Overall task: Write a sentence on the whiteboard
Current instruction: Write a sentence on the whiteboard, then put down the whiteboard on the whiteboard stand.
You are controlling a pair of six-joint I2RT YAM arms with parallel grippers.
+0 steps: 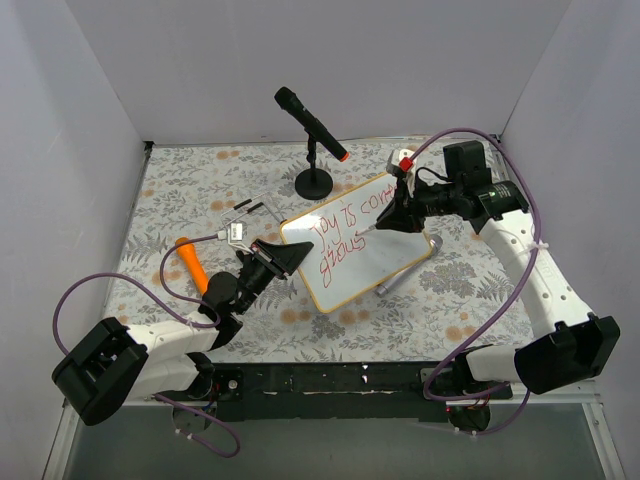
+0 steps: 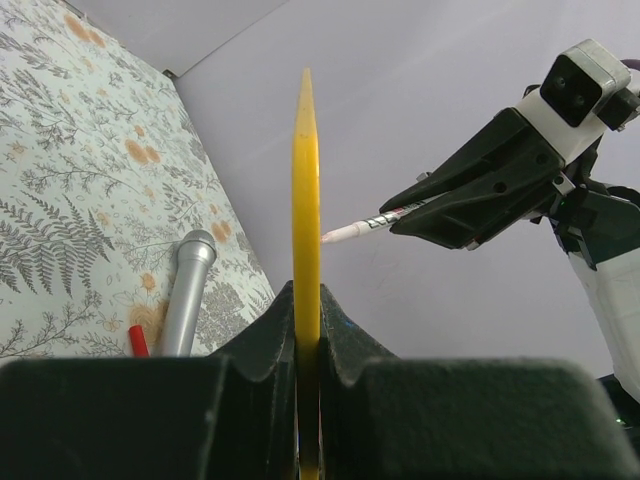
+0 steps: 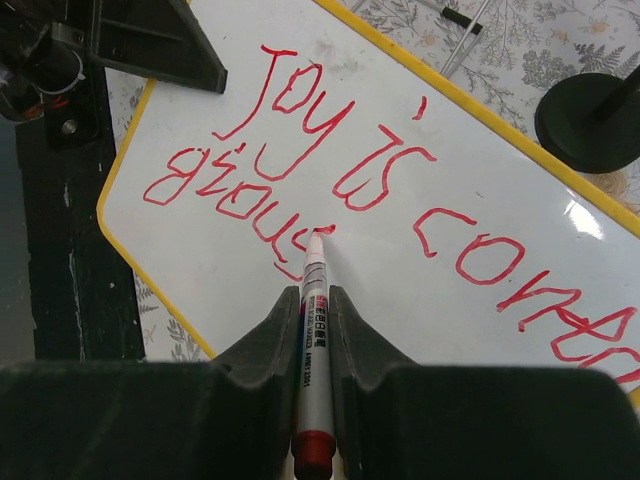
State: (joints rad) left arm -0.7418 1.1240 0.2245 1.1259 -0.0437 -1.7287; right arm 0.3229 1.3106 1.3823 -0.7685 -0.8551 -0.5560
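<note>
The whiteboard (image 1: 378, 262) is held tilted above the floral mat, and my left gripper (image 1: 288, 256) is shut on its left edge. In the left wrist view the board's yellow edge (image 2: 305, 180) runs straight up between the closed pads of the left gripper (image 2: 307, 290). My right gripper (image 1: 385, 222) is shut on a white marker (image 3: 313, 330) with a red end. The marker's tip touches the whiteboard (image 3: 430, 320) at the end of the lower line. The sentence (image 3: 340, 150) is in red, in two slanted lines, and starts "Joy is". The marker (image 2: 365, 225) also shows side-on.
A black microphone (image 1: 310, 122) leans on a round-based stand (image 1: 313, 183) behind the board. A silver cylinder (image 1: 405, 272) lies under the board's right end. An orange-handled tool (image 1: 192, 265) lies at left, thin clips (image 1: 245, 210) behind it. White walls enclose the mat.
</note>
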